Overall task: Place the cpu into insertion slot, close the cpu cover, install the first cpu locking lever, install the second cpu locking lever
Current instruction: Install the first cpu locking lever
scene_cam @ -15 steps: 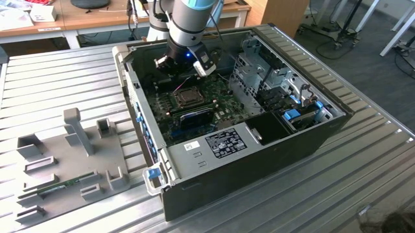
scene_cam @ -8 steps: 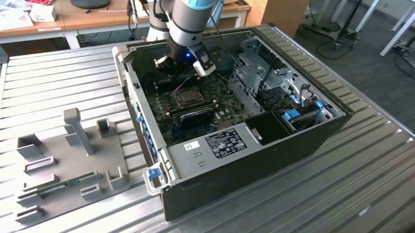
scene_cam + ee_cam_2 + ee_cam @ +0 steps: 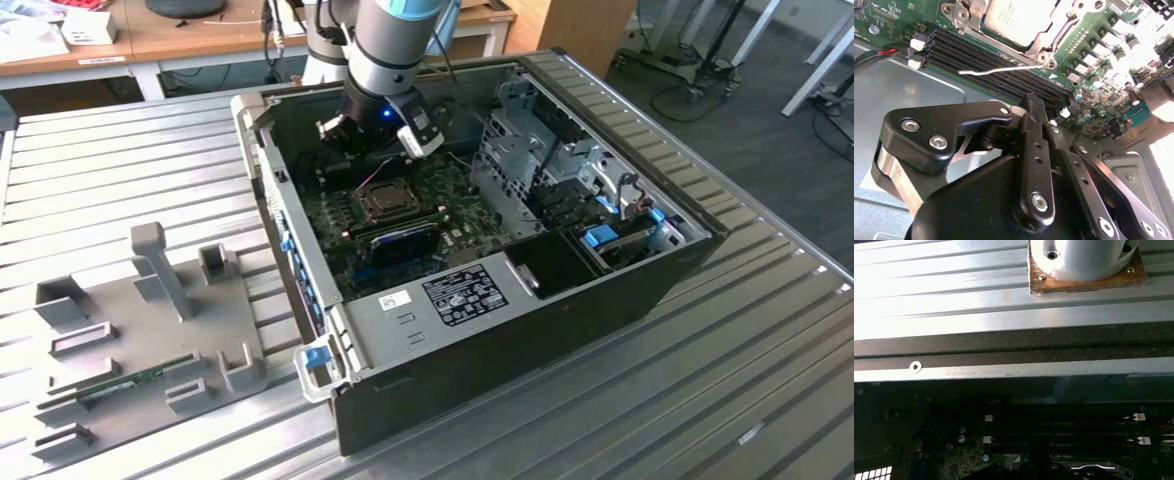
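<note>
The cpu (image 3: 1014,17) lies in the insertion slot (image 3: 387,202) on the green board inside the open computer case. Its dull metal top shows through the window of the cpu cover (image 3: 1052,34), which lies flat over the chip's edges. A thin silvery locking lever (image 3: 999,70) sticks out from the socket corner across the memory slots, unlatched; its end also shows in the first wrist view (image 3: 1099,468). My gripper (image 3: 1034,99) hangs just beside the socket over the memory slots, fingers shut together and holding nothing. In the exterior view the gripper (image 3: 363,148) is just behind the socket.
Long black memory slots (image 3: 989,60) run next to the socket. The case walls (image 3: 280,230) and a metal drive cage (image 3: 534,150) hem in the board. A grey fixture plate (image 3: 134,320) lies on the ribbed metal table at the exterior view's left.
</note>
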